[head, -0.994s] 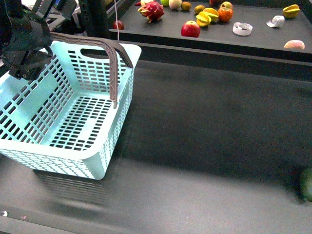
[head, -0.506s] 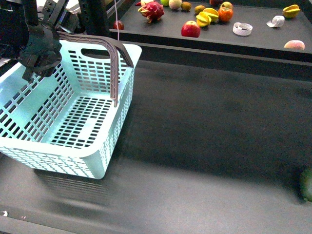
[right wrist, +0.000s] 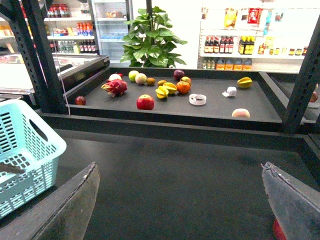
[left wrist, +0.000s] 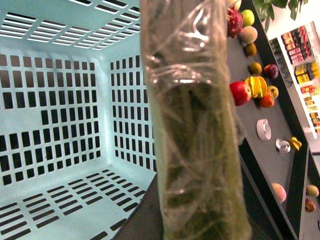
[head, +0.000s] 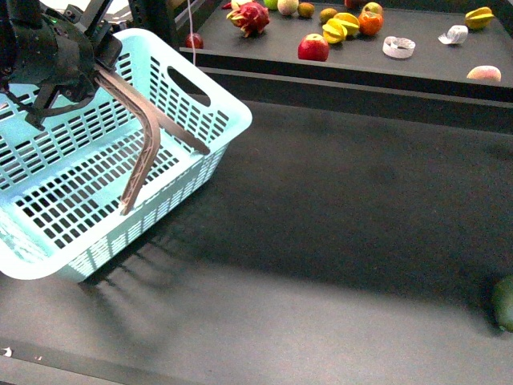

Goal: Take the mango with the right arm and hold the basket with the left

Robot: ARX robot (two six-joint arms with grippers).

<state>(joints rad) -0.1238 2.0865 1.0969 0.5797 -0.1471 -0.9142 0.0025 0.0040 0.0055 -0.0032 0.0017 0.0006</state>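
The pale aqua basket (head: 96,184) is at the left, tilted and raised on one side, with a grey-brown handle (head: 140,152) hanging into it. My left gripper (head: 58,58) is shut on the basket's handle. In the left wrist view a plastic-wrapped finger (left wrist: 195,130) stands in front of the basket's inside (left wrist: 60,125). The mango (head: 483,74), dark green with a red side, lies at the right edge of the dark table, also in the right wrist view (right wrist: 240,113). My right gripper (right wrist: 179,170) is open and empty over the dark table.
The raised shelf (head: 433,68) holds a dragon fruit (head: 250,18), a red apple (head: 313,48), a yellow star fruit (head: 479,16) and a tape roll (head: 398,46). The dark green mango (head: 503,303) lies at the table's right edge. The basket's corner shows in the right wrist view (right wrist: 25,155).
The basket has tipped and swung round, its far corner moving right. Its handle has dropped inward. My left gripper has risen slightly.
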